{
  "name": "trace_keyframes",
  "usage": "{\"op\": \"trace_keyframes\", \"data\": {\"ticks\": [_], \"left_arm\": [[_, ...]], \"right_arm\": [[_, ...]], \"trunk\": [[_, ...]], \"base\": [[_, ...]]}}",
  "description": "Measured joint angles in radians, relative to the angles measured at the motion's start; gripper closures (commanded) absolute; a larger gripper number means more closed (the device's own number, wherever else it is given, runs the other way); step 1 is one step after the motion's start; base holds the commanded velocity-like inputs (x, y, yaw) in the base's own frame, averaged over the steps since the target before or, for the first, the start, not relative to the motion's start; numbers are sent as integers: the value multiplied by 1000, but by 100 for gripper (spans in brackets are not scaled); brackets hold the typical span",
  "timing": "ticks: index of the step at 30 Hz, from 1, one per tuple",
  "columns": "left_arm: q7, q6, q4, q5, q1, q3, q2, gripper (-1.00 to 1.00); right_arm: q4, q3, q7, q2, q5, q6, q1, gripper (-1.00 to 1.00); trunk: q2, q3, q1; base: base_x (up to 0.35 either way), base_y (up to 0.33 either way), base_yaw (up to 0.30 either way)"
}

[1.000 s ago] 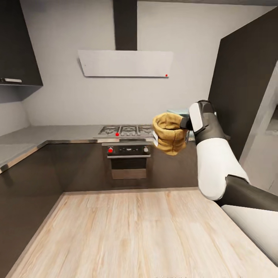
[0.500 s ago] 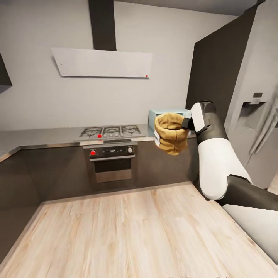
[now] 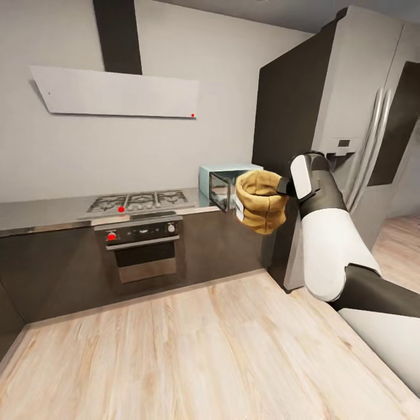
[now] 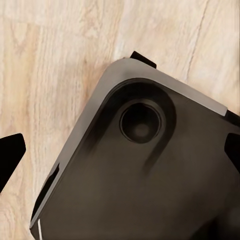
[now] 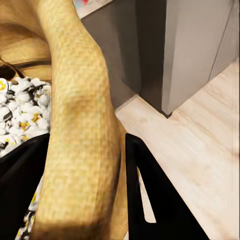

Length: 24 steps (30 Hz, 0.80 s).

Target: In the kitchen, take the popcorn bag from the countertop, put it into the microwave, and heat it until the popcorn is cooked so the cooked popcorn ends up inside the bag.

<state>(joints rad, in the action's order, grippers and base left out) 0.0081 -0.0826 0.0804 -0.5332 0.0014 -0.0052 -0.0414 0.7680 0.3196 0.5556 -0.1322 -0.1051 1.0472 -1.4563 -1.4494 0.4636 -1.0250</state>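
The tan-orange popcorn bag (image 3: 261, 203) hangs in the air at chest height, with my right gripper (image 3: 283, 186) shut on its rolled rim. In the right wrist view the black fingers (image 5: 150, 200) pinch the bag's wall (image 5: 82, 125), and white and yellow popcorn pieces (image 5: 20, 110) show inside. The mint-blue microwave (image 3: 217, 175) stands on the grey countertop (image 3: 41, 211) just behind the bag, which hides part of it. My left gripper (image 4: 120, 155) is open, its fingertips (image 4: 10, 160) wide apart above my dark base and the wooden floor.
A steel gas hob (image 3: 140, 201) sits over a dark oven (image 3: 143, 251), under a flat white hood (image 3: 116, 93). Right of the microwave rise a tall dark cabinet (image 3: 289, 116) and a grey fridge (image 3: 361, 128). Wooden floor (image 3: 192, 350) stretches ahead.
The head view has swung to the right: hob, oven and hood slid left in the picture and the fridge came into sight. The bag stays held in the right gripper.
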Motion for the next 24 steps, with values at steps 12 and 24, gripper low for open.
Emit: {"op": "trace_keyframes", "data": {"ticks": [12, 24], "left_arm": [[0, 5, 0, 8, 0, -6, 2, -100], [0, 3, 0, 9, 0, -6, 1, -100]], "right_arm": [[-1, -1, 0, 18, -4, 0, 0, 100], [-15, -2, -5, 10, -21, -1, 0, 100]], "trunk": [[0, 0, 0], [0, 0, 0]], "base": [[149, -126, -286], [245, -197, -39]]}}
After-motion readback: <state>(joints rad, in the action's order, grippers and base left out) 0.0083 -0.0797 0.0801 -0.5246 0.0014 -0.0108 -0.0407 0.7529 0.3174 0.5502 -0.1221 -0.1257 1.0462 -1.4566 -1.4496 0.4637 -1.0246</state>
